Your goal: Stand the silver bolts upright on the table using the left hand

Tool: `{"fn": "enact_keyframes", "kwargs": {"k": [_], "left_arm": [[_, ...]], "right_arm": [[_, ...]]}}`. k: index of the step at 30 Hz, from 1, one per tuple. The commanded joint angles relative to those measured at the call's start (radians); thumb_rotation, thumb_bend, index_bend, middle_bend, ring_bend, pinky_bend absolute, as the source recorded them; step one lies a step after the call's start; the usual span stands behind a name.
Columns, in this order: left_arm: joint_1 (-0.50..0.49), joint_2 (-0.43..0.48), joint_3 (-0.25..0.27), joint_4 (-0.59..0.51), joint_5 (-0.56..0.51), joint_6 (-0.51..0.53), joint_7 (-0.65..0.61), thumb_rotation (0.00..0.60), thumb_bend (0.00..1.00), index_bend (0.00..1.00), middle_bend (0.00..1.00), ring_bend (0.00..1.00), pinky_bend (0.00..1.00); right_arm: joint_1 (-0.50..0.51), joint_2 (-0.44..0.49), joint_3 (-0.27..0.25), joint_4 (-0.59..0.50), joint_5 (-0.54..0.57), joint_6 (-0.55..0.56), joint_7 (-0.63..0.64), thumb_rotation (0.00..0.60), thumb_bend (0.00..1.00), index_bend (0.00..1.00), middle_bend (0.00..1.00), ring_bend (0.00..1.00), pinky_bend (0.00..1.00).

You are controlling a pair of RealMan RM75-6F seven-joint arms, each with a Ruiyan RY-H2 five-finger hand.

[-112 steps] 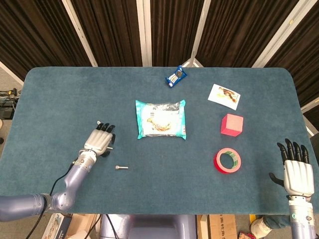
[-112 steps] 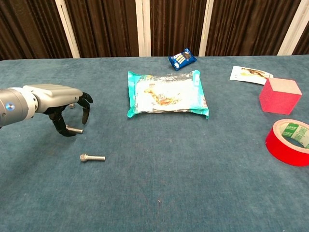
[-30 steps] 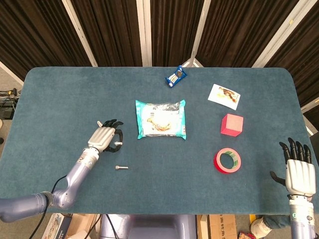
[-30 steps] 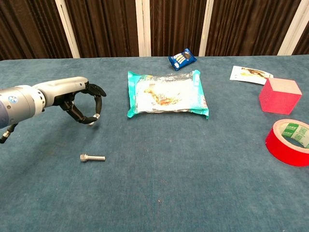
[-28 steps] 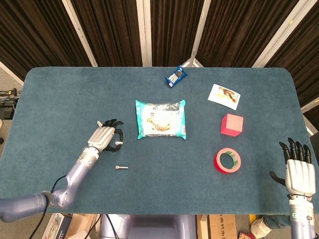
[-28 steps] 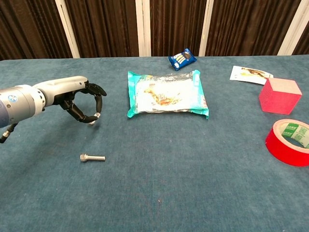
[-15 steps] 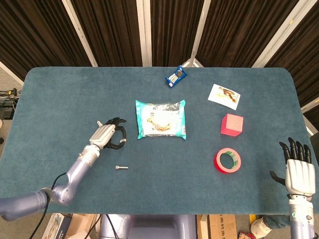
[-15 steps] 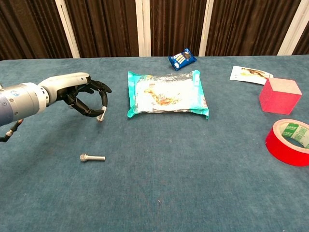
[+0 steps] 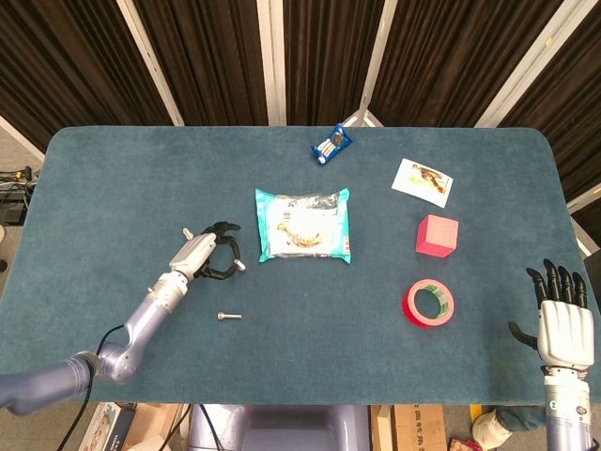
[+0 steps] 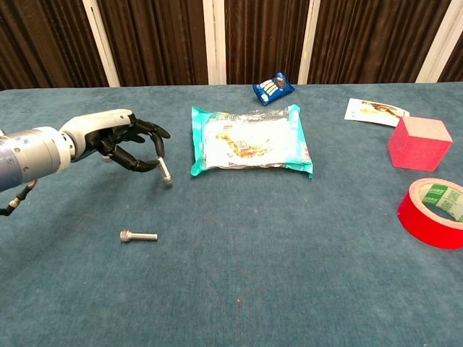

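Three silver bolts: one pinched in the left hand (image 10: 123,141) btwn thumb & a fingertip, near-upright w/ a slight tilt, just left of the wipes pack; can't tell if its lower end touches the cloth. That held bolt (image 10: 165,170) shows in head view too (image 9: 238,266). The 2nd bolt (image 10: 138,236) lies flat on its side nearer the front edge, head end to the left, apart from the hand. One right hand (image 9: 562,324) at the far right front corner, palm down, fingers straight & spread, holding nothing. Other items, one each: teal wipes pack (image 10: 249,139) at centre, small blue snack packet (image 10: 273,87) toward the back, printed card (image 10: 375,110) at back right, red cube (image 10: 419,142) in front of the card, red tape roll (image 10: 435,211) in front of the cube. Surface: one table (image 9: 113,188) w/ teal carpet-like cover, rounded corners. Behind it, dark brown pleated curtains w/ pale vertical & slanted frame strips; bit of floor, cables & clutter visible at the left and front edges in head view.
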Motion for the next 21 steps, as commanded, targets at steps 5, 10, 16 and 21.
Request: {"fn": "enact_keyframes", "kwargs": {"k": [5,10,16,21], "left_arm": [[-0.001,-0.006,0.011,0.030,0.042,-0.005,-0.039,0.600,0.52,0.53,0.12,0.00,0.00],[-0.002,-0.005,0.017,0.037,0.049,-0.006,-0.042,0.600,0.52,0.52,0.12,0.00,0.00],[-0.003,-0.006,0.020,0.042,0.049,-0.010,-0.041,0.600,0.51,0.51,0.12,0.00,0.00],[-0.006,0.002,0.025,0.038,0.048,-0.021,-0.035,0.600,0.51,0.50,0.12,0.00,0.00]], "right_arm": [[0.000,-0.001,0.000,0.001,0.001,-0.002,0.001,0.600,0.15,0.20,0.06,0.02,0.00],[0.000,-0.001,0.001,0.000,0.002,-0.002,0.002,0.600,0.15,0.20,0.06,0.02,0.00],[-0.001,-0.001,0.001,0.000,0.002,0.000,0.002,0.600,0.15,0.20,0.06,0.02,0.00],[0.000,-0.001,0.001,-0.002,0.003,-0.003,0.002,0.600,0.15,0.21,0.06,0.02,0.00]]}}
